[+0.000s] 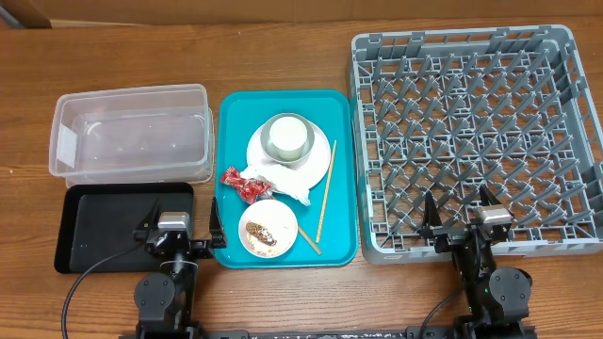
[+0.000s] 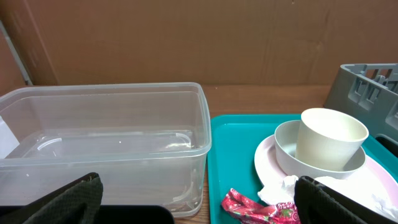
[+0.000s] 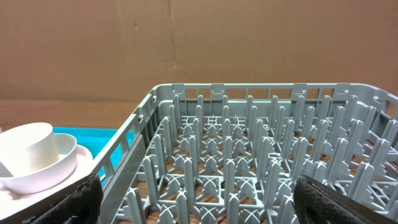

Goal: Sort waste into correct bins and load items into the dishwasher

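On the teal tray, a white cup (image 1: 285,137) stands in a greyish bowl (image 1: 265,146) on a pink plate (image 1: 322,162). A crumpled tissue (image 1: 283,185) and a red wrapper (image 1: 243,185) lie by the plate. A small bowl (image 1: 268,229) holds rice grains and brown bits, with chopsticks (image 1: 325,193) to its right. The clear tub (image 1: 132,137) and black tray (image 1: 104,226) sit to the left, the grey dish rack (image 1: 452,38) to the right. My left gripper (image 1: 183,215) is open over the black tray's right end. My right gripper (image 1: 459,202) is open over the rack's near edge.
The teal serving tray (image 1: 236,122) lies between the bins and the rack, touching the rack's left wall. A brown cardboard wall (image 2: 186,37) backs the wooden table. The left wrist view shows the wrapper (image 2: 255,208) just ahead of the right finger (image 2: 329,202).
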You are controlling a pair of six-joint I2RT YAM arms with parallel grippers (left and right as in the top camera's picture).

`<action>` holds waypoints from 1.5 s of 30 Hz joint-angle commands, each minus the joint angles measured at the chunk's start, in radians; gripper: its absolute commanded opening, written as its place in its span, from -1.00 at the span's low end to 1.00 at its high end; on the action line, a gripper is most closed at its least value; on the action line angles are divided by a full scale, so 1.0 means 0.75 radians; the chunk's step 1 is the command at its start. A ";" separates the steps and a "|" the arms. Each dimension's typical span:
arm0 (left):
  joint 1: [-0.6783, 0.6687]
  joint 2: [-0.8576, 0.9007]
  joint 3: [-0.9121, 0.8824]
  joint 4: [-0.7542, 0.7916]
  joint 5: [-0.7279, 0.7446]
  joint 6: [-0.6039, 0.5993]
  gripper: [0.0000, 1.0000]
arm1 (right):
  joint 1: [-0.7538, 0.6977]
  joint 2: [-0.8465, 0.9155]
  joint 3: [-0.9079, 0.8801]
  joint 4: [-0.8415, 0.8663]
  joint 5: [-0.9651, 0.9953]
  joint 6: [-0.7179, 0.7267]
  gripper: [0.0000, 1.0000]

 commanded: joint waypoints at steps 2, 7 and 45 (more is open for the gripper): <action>-0.005 -0.013 -0.006 0.005 0.003 0.024 1.00 | -0.004 -0.015 -0.014 0.008 0.002 -0.006 0.99; -0.005 -0.013 -0.006 0.005 0.003 0.024 1.00 | -0.004 -0.015 -0.014 0.008 0.002 -0.006 1.00; -0.009 1.737 2.243 -1.680 0.970 -0.181 0.92 | -0.004 -0.015 -0.014 0.008 0.002 -0.006 1.00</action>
